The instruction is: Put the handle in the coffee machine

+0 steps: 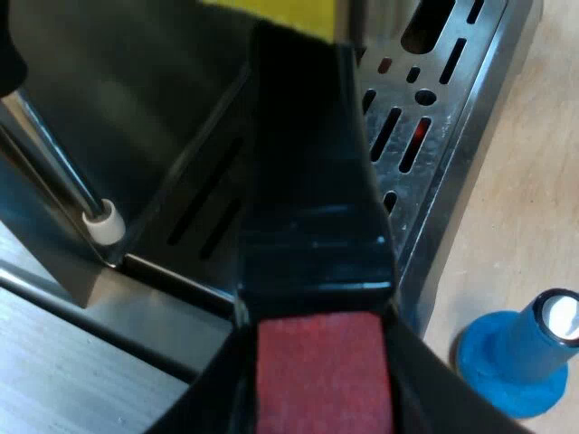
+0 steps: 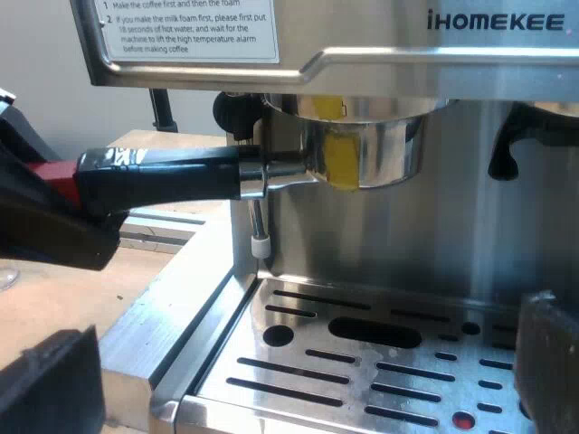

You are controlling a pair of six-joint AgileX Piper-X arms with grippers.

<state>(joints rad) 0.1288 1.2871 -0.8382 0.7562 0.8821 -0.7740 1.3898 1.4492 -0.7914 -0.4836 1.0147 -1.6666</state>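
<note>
Two tools: left tool (image 1: pixel 321 393) grips the handle (image 2: pixel 163 172) at the iHOMEKEE machine (image 2: pixel 488 208); right tool (image 2: pixel 298 362) gapes wide.

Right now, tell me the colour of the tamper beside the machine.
The tamper is blue, best seen in the left wrist view.

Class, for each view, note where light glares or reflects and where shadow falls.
Left wrist view: the blue tamper glares white on top, while the machine lies in shadow beside the steam wand. Right wrist view: highlights streak the black handle, and the drip tray mirrors the light.
</note>
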